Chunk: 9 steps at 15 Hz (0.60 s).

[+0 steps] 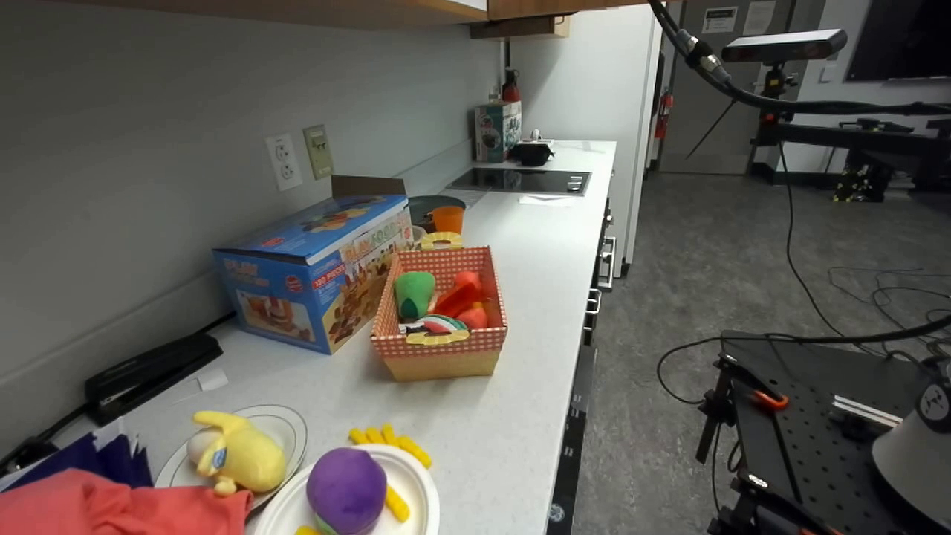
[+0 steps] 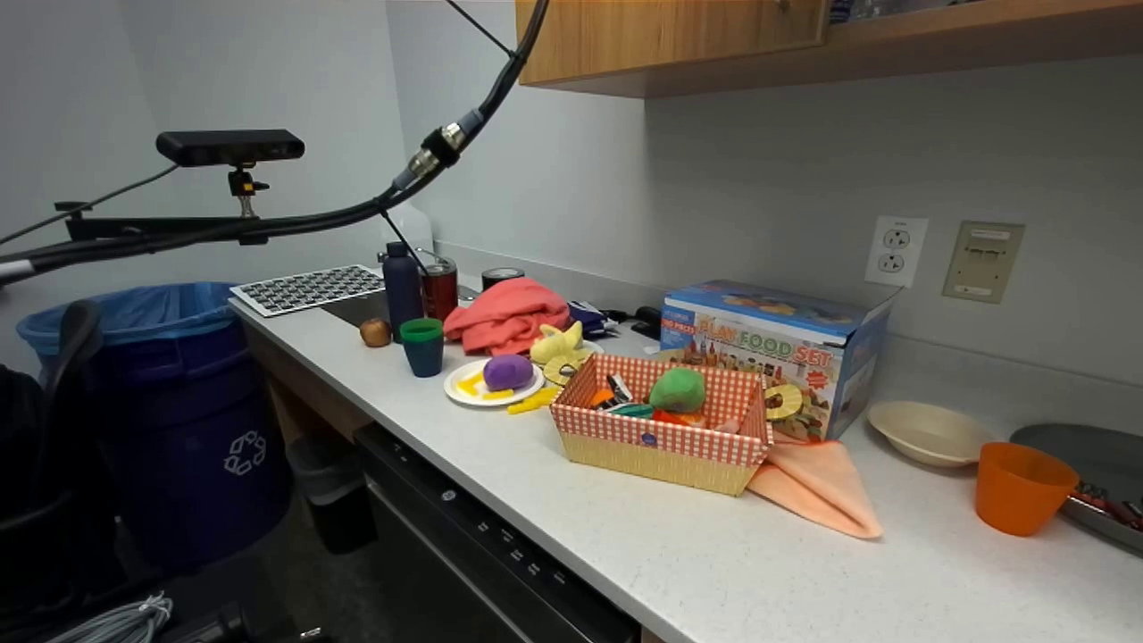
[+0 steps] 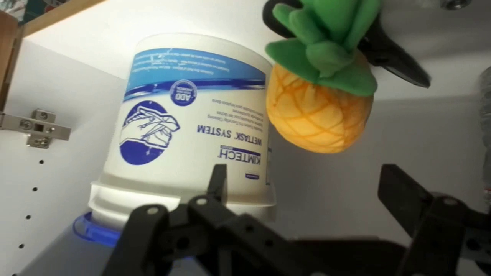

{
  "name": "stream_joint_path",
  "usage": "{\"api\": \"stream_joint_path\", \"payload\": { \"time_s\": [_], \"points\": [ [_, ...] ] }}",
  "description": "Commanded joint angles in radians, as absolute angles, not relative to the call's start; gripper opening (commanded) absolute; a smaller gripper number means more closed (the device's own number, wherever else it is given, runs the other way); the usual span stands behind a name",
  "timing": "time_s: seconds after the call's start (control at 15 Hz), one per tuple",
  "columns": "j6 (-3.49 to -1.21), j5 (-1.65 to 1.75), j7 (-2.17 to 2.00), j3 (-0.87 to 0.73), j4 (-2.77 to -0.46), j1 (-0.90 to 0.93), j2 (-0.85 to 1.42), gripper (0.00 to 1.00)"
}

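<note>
Toy pineapple is sitting beyond the empty, wide-gaping end effector, by the white tub (maybe touching, hard to tell), crown pointing away.

Counter in both exterior views, opposing angles

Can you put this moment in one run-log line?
gripper: open, holding nothing | nearest: toy pineapple, not touching | nearby: Kimtech Wettask tub | place: white cabinet

Tub: KIMTECH, WETTASK SYSTEM, upside down. Box: PLAY FOOD SET. Bin: recycling sign.
</note>
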State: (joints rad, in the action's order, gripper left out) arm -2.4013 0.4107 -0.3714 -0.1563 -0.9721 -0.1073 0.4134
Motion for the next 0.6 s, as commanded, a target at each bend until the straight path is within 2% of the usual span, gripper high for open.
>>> {"api": "stream_joint_path", "payload": {
  "time_s": [0.0, 0.53],
  "points": [
    [-2.312, 0.530, -0.412, -0.211, -0.997, -0.065, 0.379, 1.00],
    [-1.995, 0.583, -0.184, -0.190, -1.208, -0.054, 0.173, 1.00]
  ]
}}
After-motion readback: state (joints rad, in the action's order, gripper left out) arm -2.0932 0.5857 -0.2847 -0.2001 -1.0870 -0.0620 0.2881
